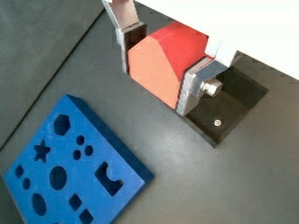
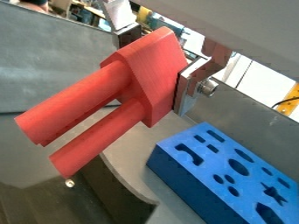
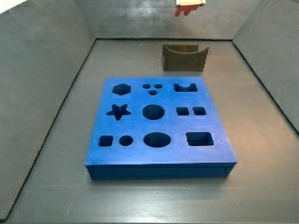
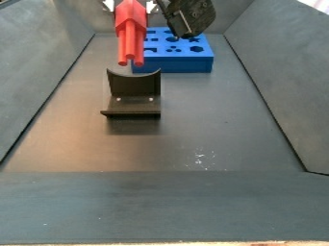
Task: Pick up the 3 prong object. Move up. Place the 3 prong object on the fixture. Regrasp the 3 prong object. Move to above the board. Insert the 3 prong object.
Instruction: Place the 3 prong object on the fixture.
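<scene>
In both wrist views the gripper [image 1: 163, 59] clamps the 3 prong object [image 1: 167, 54] between its silver fingers [image 1: 193, 86], high above the dark floor, with the blue board [image 1: 73, 166] lying clear off to one side. The red peg's round prongs [image 2: 82, 122] jut out free. In a side view the peg [image 4: 129, 34] hangs over the fixture [image 4: 133, 93], whose notch is empty; grey walls [image 4: 52, 86] leave open floor around it. In a side view the board's holes [image 3: 153, 112] are all empty.

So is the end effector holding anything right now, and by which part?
Yes. The end effector, raised above the fixture, grips the 3 prong object by its blocky body; the prongs stick out free.
</scene>
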